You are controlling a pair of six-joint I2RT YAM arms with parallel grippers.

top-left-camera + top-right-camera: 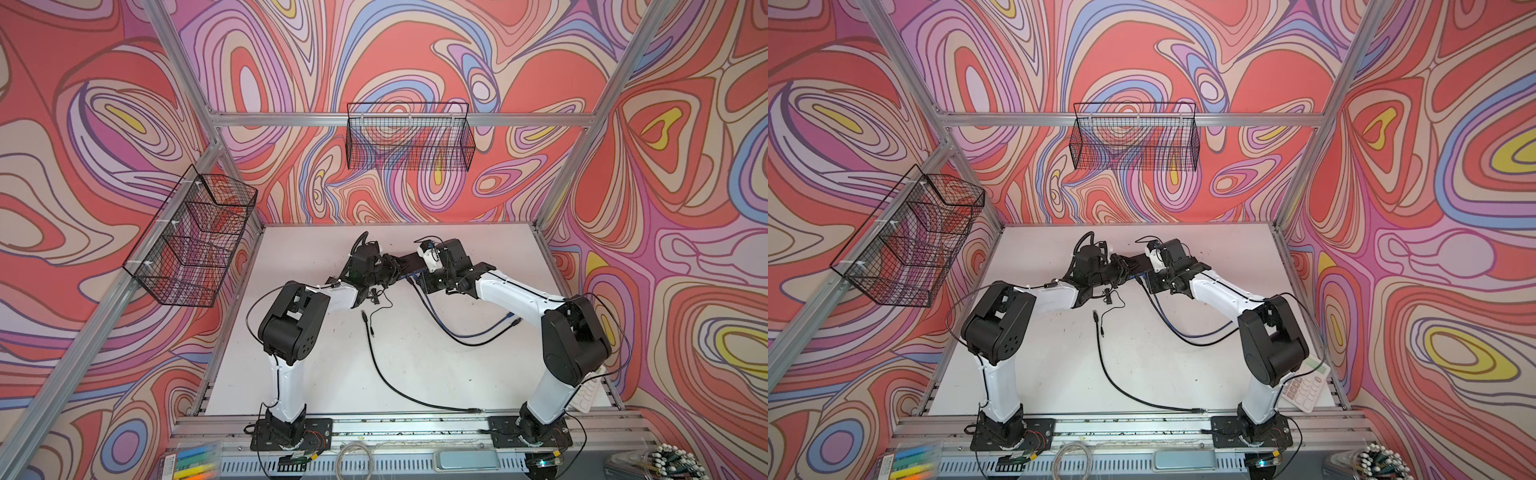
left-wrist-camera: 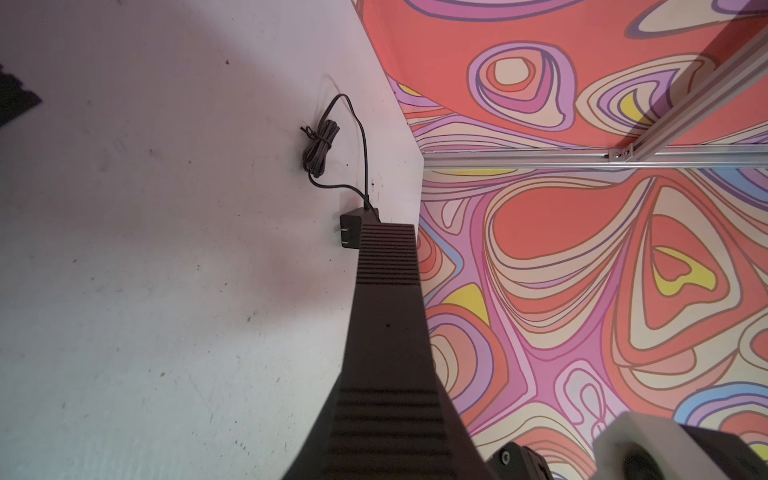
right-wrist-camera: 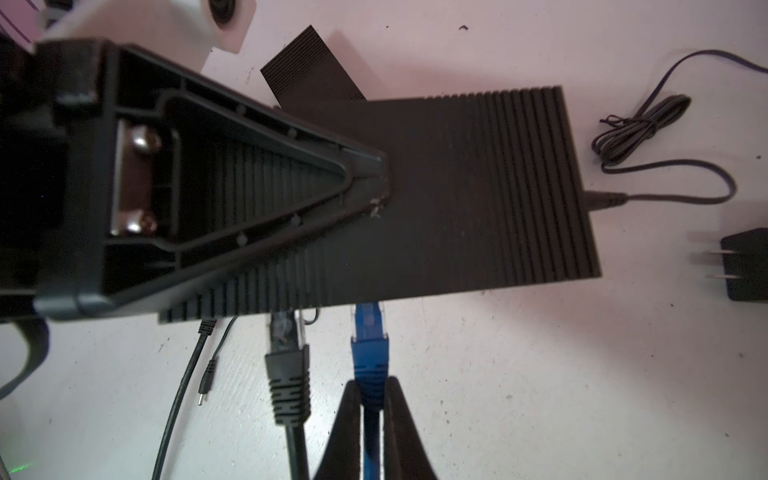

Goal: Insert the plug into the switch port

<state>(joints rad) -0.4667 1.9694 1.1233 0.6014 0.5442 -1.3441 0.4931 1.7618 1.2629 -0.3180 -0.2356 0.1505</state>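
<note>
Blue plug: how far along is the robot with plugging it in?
Done: the black plug sits in the switch. In hand: the left gripper, partly open, appears to press on the switch's top, while the right gripper is shut on the blue cable just behind the blue plug, whose tip is in a port beside it. Left: I cannot tell whether it is fully seated; a last push may be needed, then release.

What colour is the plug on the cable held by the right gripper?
Blue; the plug in the right gripper shows best in the right wrist view.
</note>
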